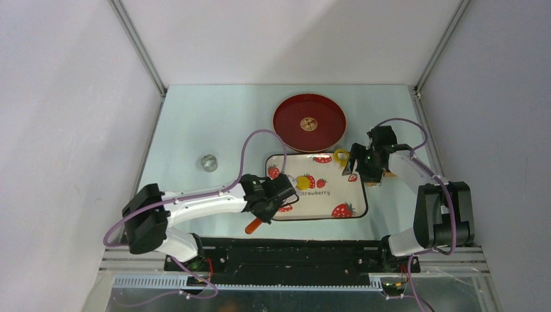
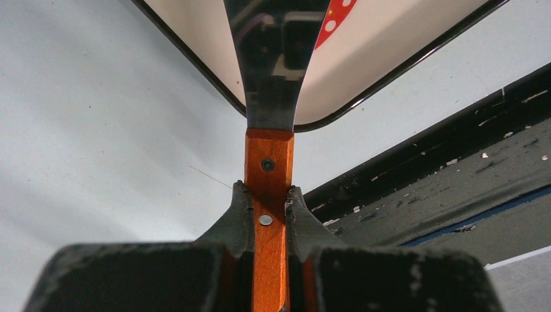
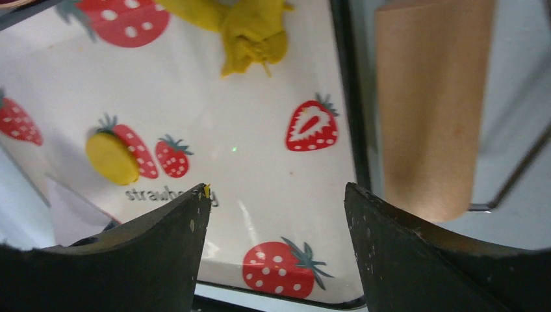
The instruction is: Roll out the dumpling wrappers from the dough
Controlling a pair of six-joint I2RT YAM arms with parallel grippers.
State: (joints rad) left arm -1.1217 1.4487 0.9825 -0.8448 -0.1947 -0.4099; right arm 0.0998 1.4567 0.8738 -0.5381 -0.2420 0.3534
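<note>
Cannot identify the small shiny item (image 1: 209,162) at left centre of the top view (too small). Lose the dark blade (image 2: 276,52) past the top edge of the left wrist view and the orange handle (image 2: 268,195) past the bottom. Find the dough (image 3: 250,29) and wooden roller (image 3: 425,104) cropped at the top of the right wrist view, with the tray lettering (image 3: 156,194) half hidden behind a black fingertip (image 3: 156,240).

Crumpled bright yellow dough (image 3: 250,29) lump at far edge of tray (image 3: 273,188); one thin round yellow wrapper (image 3: 112,158) lies flat mid-tray, apart, overlapping printed strawberry (image 3: 138,151).
</note>
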